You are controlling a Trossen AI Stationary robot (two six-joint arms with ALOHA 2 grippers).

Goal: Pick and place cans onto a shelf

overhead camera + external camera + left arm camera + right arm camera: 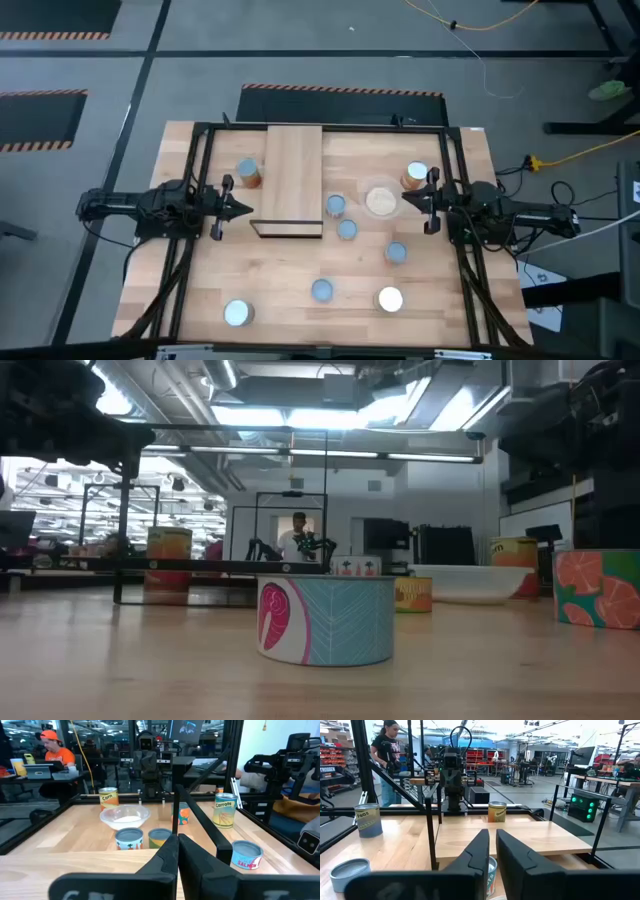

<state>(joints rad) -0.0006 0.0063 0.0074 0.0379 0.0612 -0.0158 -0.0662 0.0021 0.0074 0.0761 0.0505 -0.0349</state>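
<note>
Wooden worktop (290,270) with cans scattered across it, framed by both arms at rest.

At the left edge the left pincer (238,208) is seen fully shut and empty, its tip just beside the shelf (292,180); the right pincer (412,204) is held slightly parted, gripping nothing, near the clear bowl (380,200). A tall can (248,173) is shown beside the shelf from above, with another (417,177) at the right. Only in the left wrist view is a salmon can (326,619) label readable; a carrots can (225,810) is readable from the left wrist.
</note>
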